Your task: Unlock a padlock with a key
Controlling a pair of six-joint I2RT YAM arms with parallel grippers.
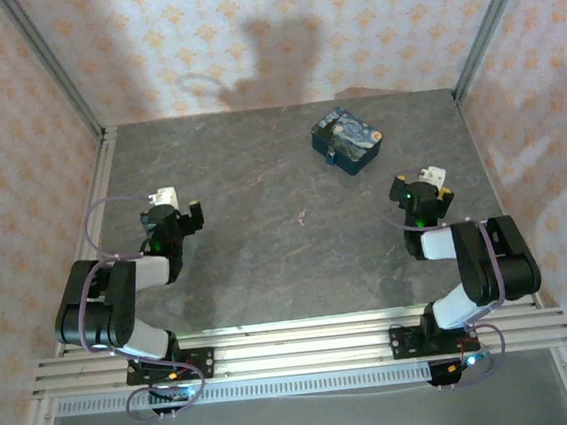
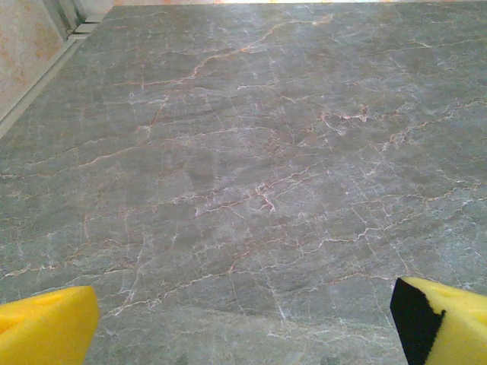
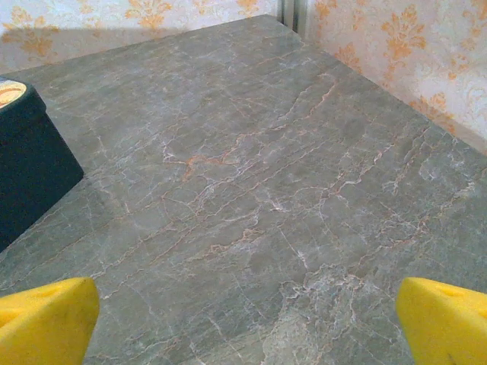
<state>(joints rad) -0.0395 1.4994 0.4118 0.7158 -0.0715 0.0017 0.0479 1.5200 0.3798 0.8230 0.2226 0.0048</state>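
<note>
Holding left gripper (image 1: 181, 208) and right gripper (image 1: 421, 182) spread wide, low over table (image 1: 268, 264) at 9 and 3 o'clock, elbows folded back. Padlock (image 1: 330, 154) tiny against box (image 1: 353, 135), 1 o'clock.

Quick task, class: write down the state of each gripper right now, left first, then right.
Left gripper: open, holding nothing.
Right gripper: open, holding nothing.

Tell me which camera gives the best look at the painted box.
Top external: the whole box is visible there, swirled blue-and-yellow lid facing up, toward the back of the table, a little right of centre. The right wrist view catches just one dark side and a sliver of lid at its left edge.
</note>
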